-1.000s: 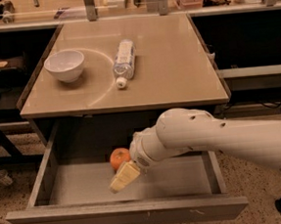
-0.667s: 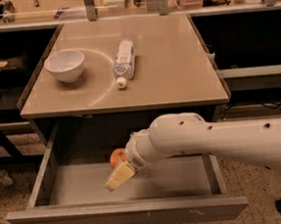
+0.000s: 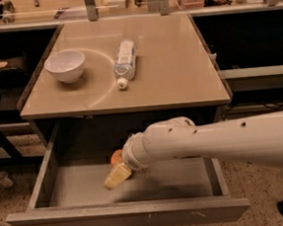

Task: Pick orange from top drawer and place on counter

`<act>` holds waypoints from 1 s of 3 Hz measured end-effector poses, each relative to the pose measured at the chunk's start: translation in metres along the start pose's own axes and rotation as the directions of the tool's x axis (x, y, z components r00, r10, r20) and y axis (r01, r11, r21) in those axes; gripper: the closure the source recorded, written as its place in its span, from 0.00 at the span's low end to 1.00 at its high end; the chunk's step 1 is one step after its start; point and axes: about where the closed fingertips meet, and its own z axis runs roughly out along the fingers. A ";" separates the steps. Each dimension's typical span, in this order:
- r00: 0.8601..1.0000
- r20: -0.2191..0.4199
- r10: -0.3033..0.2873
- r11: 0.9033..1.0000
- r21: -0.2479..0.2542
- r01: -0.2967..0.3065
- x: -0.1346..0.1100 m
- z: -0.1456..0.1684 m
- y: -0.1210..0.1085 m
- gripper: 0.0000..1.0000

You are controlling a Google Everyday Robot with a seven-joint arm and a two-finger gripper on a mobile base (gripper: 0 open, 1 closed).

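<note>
The orange [image 3: 116, 157] lies on the floor of the open top drawer [image 3: 78, 187], near its middle; only its left part shows past my wrist. My gripper [image 3: 117, 175] reaches into the drawer from the right on the white arm and sits right at the orange, its yellowish tip just below and in front of the fruit. I cannot tell whether it touches the orange. The beige counter [image 3: 172, 67] lies above the drawer.
A white bowl [image 3: 65, 65] stands at the counter's left. A clear plastic bottle [image 3: 125, 60] lies on its side in the middle of the counter. The drawer's low sides and front panel [image 3: 126, 218] enclose the gripper. Dark shelves flank the table.
The arm has slid slightly left inside the drawer, and the wrist now covers more of the orange. The orange has not visibly moved.
</note>
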 end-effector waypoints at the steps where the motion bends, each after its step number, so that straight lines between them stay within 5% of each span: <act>1: 1.000 -0.001 0.003 1.000 0.006 -0.003 0.005 0.013 -0.003 0.00; 2: 1.000 -0.001 0.011 1.000 0.001 -0.011 0.011 0.024 -0.003 0.00; 3: 1.000 -0.001 0.011 1.000 0.001 -0.011 0.011 0.024 -0.003 0.18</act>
